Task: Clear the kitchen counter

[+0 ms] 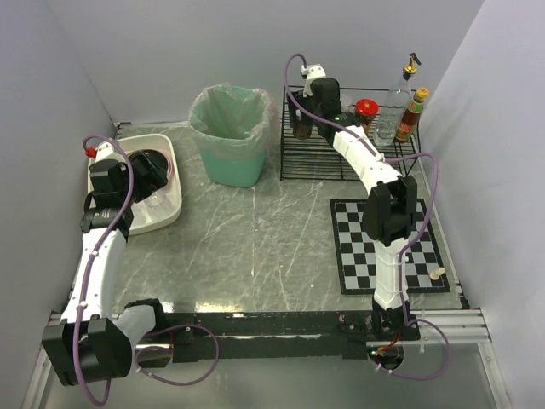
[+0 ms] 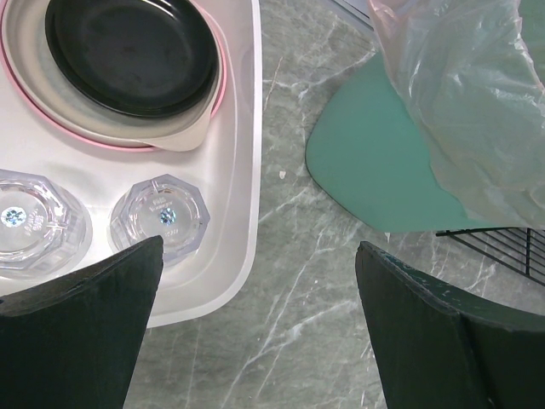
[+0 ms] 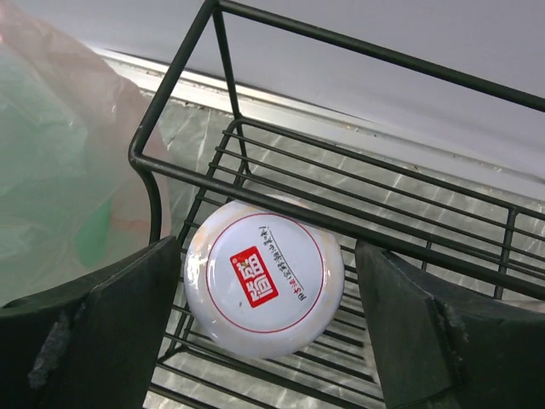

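Right tool point(image 3: 266, 247) spread either side of a white-capped jar point(image 3: 264, 281) in the wire rack point(image 3: 409, 192): probably rigid, slippery, best gripped at the cap.

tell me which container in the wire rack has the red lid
The short jar just left of the tall clear bottle. The sauce bottle has a yellow cap, and the white-lidded jar sits below the right gripper.
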`<state>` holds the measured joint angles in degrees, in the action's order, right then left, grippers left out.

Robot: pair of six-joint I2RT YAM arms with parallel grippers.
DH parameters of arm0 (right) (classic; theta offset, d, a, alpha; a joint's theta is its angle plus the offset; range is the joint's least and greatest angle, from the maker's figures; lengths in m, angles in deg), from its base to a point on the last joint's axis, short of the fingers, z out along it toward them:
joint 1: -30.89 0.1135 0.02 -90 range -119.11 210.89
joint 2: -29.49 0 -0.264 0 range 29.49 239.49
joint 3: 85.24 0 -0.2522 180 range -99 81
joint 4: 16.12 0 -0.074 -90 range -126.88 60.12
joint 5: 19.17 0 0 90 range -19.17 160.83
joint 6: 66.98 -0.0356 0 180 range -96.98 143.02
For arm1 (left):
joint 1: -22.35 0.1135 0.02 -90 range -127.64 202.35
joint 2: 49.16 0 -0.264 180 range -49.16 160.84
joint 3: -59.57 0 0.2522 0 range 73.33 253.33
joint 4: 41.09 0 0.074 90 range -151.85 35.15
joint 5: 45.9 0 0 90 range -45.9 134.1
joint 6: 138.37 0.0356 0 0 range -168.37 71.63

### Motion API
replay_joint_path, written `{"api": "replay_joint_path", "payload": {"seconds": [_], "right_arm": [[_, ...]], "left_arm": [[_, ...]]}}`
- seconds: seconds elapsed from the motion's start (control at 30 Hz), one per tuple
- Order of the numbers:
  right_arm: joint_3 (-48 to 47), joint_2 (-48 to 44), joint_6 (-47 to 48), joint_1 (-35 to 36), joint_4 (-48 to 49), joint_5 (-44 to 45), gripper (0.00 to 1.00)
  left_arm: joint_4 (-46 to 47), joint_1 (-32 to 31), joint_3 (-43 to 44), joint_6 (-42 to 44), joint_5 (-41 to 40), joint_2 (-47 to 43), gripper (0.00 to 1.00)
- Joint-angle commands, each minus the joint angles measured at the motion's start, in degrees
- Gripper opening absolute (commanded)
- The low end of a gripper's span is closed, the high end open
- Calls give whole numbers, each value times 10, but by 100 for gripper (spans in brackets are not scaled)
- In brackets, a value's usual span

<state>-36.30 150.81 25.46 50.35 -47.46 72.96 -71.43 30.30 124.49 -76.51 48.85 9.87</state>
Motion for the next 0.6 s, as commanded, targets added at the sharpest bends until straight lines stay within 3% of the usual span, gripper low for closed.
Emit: {"api": "replay_joint_path", "payload": {"seconds": [0.0, 0.37, 0.57], "right_arm": [[-28, -20, 11, -7, 47, 14, 91], [4, -74, 25, 0, 109, -18, 97], [74, -144, 77, 34, 205, 53, 100]], "left_arm": [[24, 2, 12, 5, 8, -1, 99], [24, 2, 12, 4, 8, -1, 99], [23, 2, 12, 5, 6, -1, 99]]}}
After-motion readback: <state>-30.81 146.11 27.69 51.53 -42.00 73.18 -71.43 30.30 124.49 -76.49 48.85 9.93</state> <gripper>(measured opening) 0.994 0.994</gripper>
